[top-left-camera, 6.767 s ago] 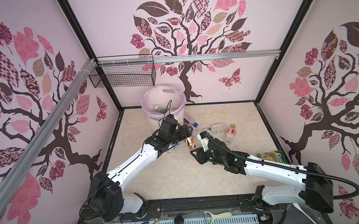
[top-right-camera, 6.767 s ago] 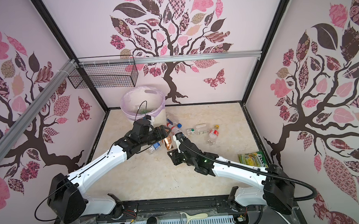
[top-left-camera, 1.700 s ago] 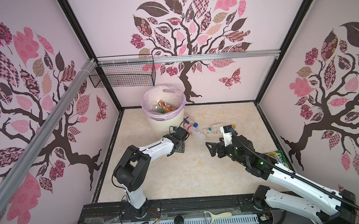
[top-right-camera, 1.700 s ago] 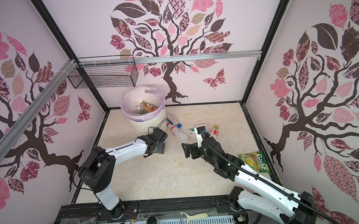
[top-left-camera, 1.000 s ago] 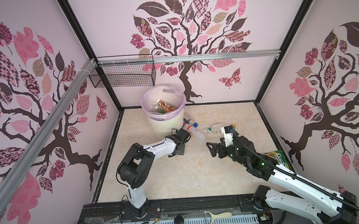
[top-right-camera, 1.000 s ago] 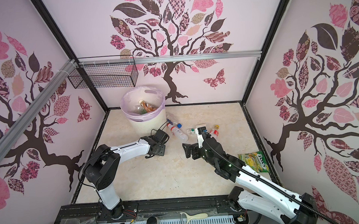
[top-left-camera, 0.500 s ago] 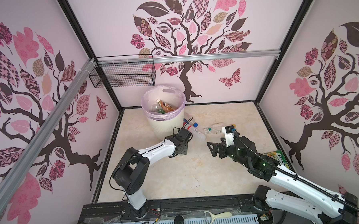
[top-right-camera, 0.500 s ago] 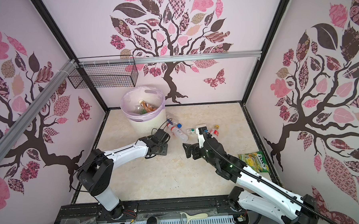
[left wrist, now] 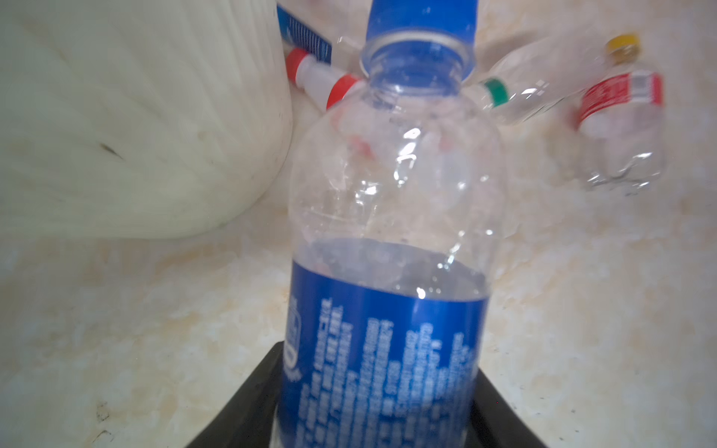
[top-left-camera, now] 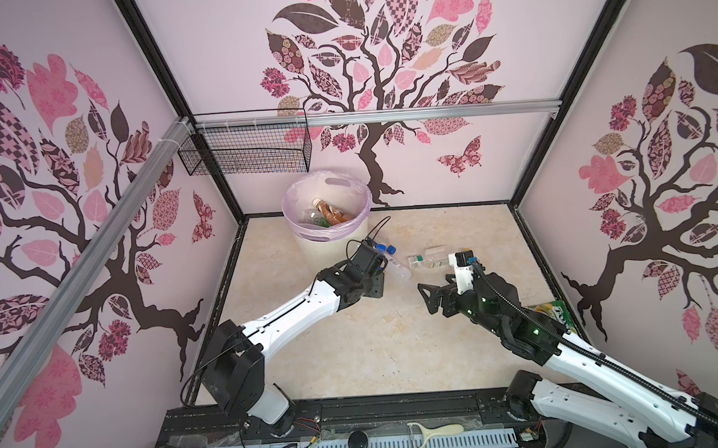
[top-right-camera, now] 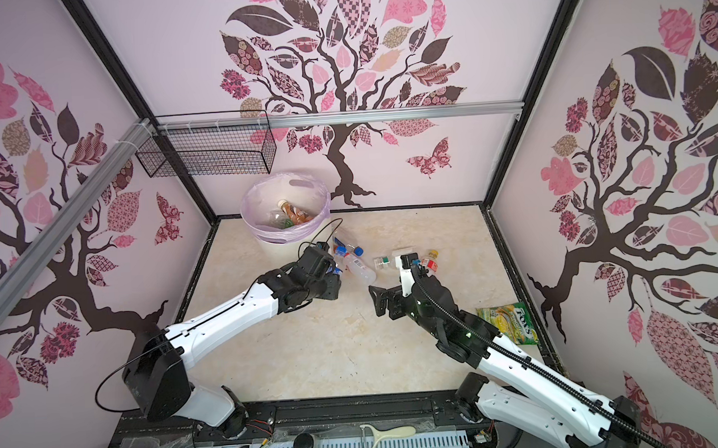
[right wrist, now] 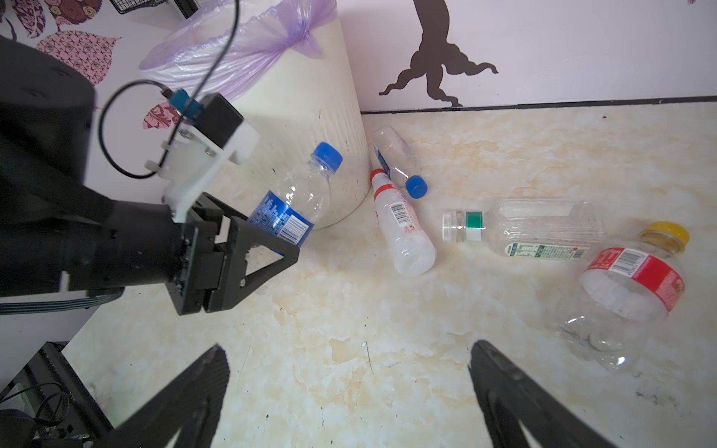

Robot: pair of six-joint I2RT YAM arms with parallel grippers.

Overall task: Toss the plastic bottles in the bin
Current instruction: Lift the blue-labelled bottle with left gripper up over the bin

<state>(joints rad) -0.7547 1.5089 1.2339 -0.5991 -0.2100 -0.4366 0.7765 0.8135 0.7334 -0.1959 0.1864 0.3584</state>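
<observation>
- Left gripper [right wrist: 277,238] is clamped on a clear plastic bottle w/ blue cap and blue label [right wrist: 300,194]. Jaws are roughly half closed, pinching the label end. Bottle is tilted, cap end up.
- That bottle is just beside the wall of the round cream-white ribbed plastic bin [top-left-camera: 323,251], below the rim, not inside. In both top views it's at approx 5 o'clock from the bin. Can't tell if its base touches the floor.
- Bin has a pale lilac bag liner [right wrist: 240,50] and sits at ~11 o'clock on the beige marble-look floor [top-left-camera: 354,350], by the back wall. A few bottles are already in it, incl. an orange-brown one w/ white cap [top-left-camera: 329,209].
- Right gripper [right wrist: 349,347] has its jaws spread wide w/ nothing btwn them. It hangs over bare floor at ~3 o'clock from the left gripper, apart from it.
- Four more lie on the floor, ~3 o'clock from the left gripper:
  - a clear bottle w/ blue cap [right wrist: 395,159], just beside the bin base
  - a whitish bottle w/ red cap [right wrist: 403,229], right next to that one
  - a clear bottle w/ green neck band [right wrist: 535,229]
  - a crushed clear bottle w/ yellow cap and red label [right wrist: 628,283]
- Green-yellow snack packet [top-right-camera: 509,318] is at ~4 o'clock on the floor, near the right wall.
</observation>
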